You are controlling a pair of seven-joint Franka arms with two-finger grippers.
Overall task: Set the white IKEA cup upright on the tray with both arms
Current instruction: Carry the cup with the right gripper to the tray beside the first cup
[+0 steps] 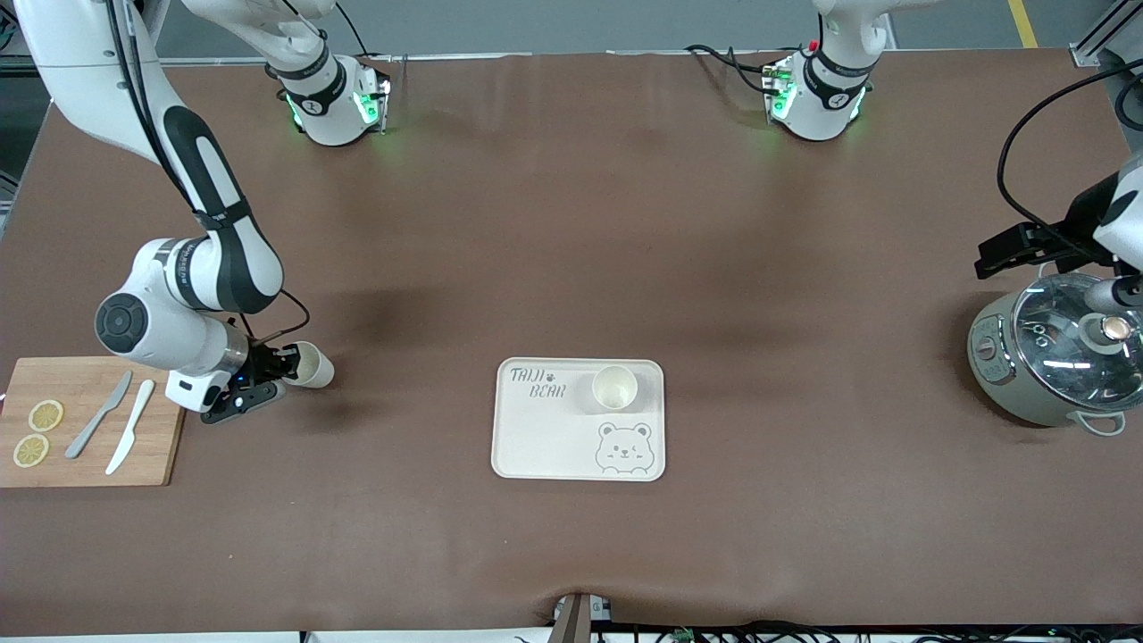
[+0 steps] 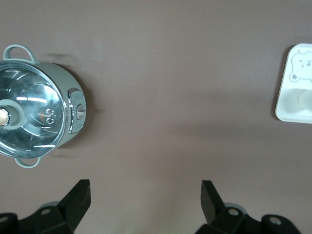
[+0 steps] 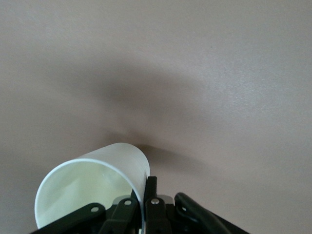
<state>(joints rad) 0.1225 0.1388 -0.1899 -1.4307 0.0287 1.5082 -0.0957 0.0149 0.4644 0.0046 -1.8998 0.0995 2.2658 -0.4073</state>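
My right gripper (image 1: pixel 287 364) pinches the rim of a cup (image 1: pixel 313 364) hanging upright beside the board (image 1: pixel 89 460), well apart from the tray (image 1: pixel 545 446); left gripper (image 2: pixel 145 195) waits open near the pot (image 1: pixel 1045 357).

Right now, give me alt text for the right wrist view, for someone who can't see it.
The right gripper is shut on the rim of a white cup hanging upright, its open mouth facing the camera. Bare brown table fills the rest.
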